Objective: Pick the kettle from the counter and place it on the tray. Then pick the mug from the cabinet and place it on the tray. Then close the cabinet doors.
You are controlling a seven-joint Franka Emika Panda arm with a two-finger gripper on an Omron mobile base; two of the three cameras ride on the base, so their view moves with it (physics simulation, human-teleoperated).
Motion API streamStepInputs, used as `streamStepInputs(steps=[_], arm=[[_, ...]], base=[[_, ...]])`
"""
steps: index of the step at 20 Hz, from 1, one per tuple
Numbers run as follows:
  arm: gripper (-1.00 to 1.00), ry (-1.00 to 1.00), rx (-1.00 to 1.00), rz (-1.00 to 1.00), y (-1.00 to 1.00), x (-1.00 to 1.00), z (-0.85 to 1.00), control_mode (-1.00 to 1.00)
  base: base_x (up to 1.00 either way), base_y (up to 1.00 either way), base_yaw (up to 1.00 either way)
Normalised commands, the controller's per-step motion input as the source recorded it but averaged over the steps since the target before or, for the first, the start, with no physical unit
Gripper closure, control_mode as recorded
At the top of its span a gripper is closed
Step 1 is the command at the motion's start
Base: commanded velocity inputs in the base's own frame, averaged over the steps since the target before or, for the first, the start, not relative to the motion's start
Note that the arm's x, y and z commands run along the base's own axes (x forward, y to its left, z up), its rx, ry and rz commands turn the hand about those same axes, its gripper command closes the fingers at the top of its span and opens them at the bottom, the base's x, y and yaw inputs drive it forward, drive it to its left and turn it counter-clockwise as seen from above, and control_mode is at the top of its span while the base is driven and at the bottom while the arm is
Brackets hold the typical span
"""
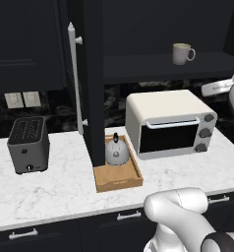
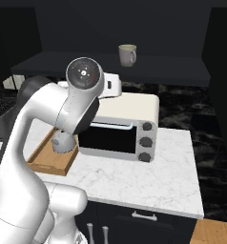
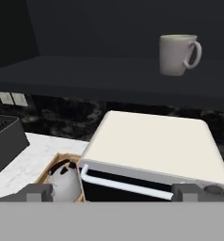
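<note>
One mug [image 1: 182, 53] stands upright on my cabinet [image 1: 168, 66] shelf, handle pointing right; kettle [image 1: 117, 151] sits in the tray [image 1: 120, 180]. My gripper [image 3: 112, 192] gapes wide, empty.

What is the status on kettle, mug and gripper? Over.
Gripper open, empty. Squat silver kettle on wooden tray. Pale mug on cabinet shelf. White toaster oven below.
</note>
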Motion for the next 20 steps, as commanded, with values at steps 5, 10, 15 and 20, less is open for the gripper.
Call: streamStepInputs(steps=[5, 10, 15, 20], arm=[[-1.00, 0.00, 0.00, 0.00, -0.35, 0.28, 0.00, -1.00], [-1.00, 0.00, 0.00, 0.00, -0.35, 0.22, 0.00, -1.00], [-1.00, 0.00, 0.00, 0.00, -0.23, 0.20, 0.01, -1.00], [-1.00, 0.00, 0.00, 0.00, -0.04, 0.32, 0.06, -1.00]], base=[[0.00, 0.00, 0.00], [0.00, 0.00, 0.00], [0.00, 0.00, 0.00], [0.00, 0.00, 0.00]])
